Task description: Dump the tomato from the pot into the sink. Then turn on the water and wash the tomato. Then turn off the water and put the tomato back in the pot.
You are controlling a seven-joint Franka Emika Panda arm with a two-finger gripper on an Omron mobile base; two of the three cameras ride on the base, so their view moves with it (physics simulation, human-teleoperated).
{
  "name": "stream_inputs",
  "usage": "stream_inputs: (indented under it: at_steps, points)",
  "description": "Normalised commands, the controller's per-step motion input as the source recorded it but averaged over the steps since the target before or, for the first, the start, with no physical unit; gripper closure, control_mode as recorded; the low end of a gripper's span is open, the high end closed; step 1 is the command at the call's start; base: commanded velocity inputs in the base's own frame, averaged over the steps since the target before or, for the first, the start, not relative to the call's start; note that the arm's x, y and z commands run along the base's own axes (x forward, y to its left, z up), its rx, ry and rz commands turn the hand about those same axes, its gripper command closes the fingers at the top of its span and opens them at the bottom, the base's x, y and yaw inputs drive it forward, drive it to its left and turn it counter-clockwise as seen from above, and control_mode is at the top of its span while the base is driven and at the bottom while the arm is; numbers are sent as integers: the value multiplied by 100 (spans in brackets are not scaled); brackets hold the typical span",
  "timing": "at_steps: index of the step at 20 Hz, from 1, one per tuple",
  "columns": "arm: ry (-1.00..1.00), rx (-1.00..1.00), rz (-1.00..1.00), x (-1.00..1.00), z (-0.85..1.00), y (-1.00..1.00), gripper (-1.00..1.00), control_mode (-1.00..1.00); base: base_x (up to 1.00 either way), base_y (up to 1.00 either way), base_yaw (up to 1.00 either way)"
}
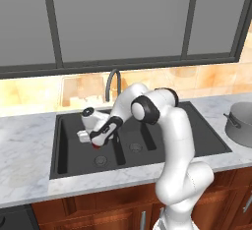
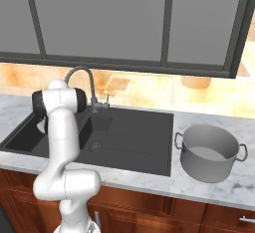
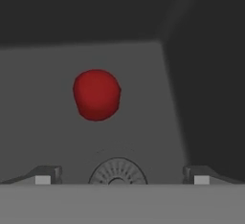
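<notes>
The hand (image 3: 122, 177) is spread wide and holds nothing, reaching down into the wide basin of the sink (image 1: 66, 161), its fingertips (image 3: 46, 175) set either side of the round drain (image 3: 117, 173). Just beyond them the tomato (image 3: 96, 95) rests on the basin floor, apart from both fingers. The faucet (image 1: 112, 84) arches over the back rim, with no water visible. The pot (image 2: 209, 152) stands upright on the table (image 2: 234, 189) to the right of the sink, well apart from the tomato. The step in hand looks like retrieving the tomato to return it to the pot; the next move calls for advancing until the tomato sits between the fingers, then closing gently on it.
</notes>
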Motion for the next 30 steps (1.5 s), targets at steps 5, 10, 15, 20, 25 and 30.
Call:
stream_inputs:
  at_steps: [5, 10, 15, 20, 25, 30]
  points:
    - [-1, 0, 0, 27, -21, 5, -100, -100, 0, 0, 0]
    - [0, 0, 1, 25, -16, 3, -100, -100, 0, 0, 0]
    - [0, -1, 0, 22, -20, 2, -100, -100, 0, 0, 0]
    - [0, -2, 0, 21, -23, 0, -100, -100, 0, 0, 0]
    - [0, -2, 0, 19, -21, 0, -100, -100, 0, 0, 0]
    - [0, -3, 0, 14, -23, 0, -100, -100, 0, 0, 0]
